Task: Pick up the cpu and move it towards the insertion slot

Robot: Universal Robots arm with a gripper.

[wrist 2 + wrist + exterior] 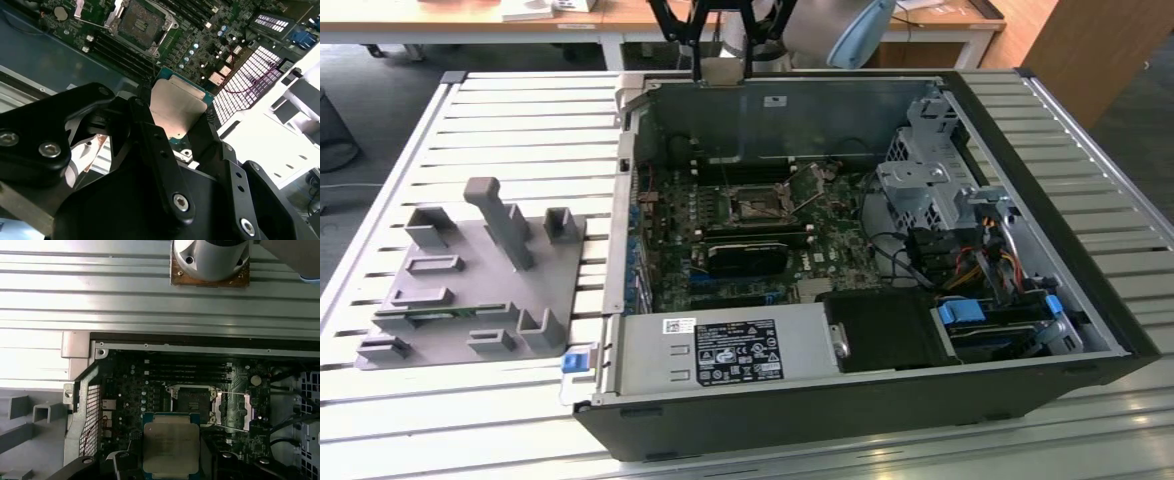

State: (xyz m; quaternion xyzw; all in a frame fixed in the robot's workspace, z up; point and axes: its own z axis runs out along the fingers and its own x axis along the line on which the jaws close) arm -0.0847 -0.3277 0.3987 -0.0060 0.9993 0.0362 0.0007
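Robot pincer carrying a cpu above an open computer case.

The pincer's black fingers pinch the silvery cpu by its edges, holding it in the air well above and back from the insertion slot on the green motherboard inside the case. The slot's metal bracket is swung open, its dark centre bare. The case lies on a slatted worktop, a grey plastic fixture beside it.
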